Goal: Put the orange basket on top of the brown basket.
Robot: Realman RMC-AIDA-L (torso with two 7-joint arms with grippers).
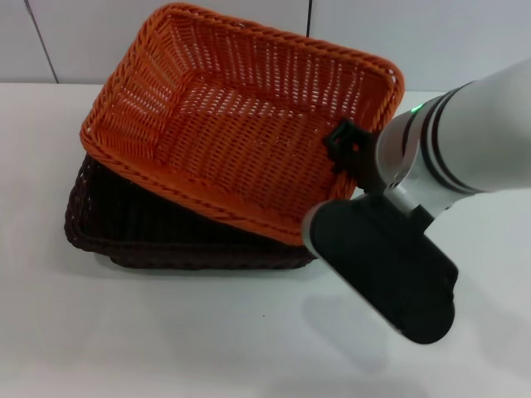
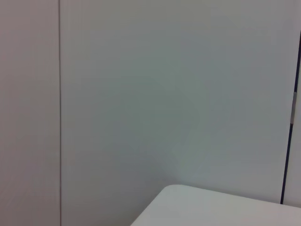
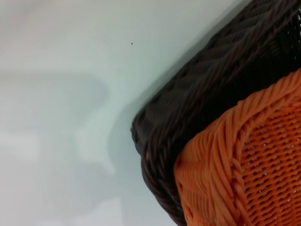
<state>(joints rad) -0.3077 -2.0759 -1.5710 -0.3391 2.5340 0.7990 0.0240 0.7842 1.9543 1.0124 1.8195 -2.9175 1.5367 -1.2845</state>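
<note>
White table: woven orange basket atop brown basket.

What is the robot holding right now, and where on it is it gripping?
The right gripper is gripping the orange basket's right-hand rim, above the brown basket. The left gripper is out of view.

Two baskets in all: one orange basket and one brown basket. One tabletop carries both.

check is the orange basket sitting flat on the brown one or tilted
Tilted. The orange basket lies skewed over the brown basket, far side raised; the right gripper is at its near-right rim. Left gripper is out of view.
</note>
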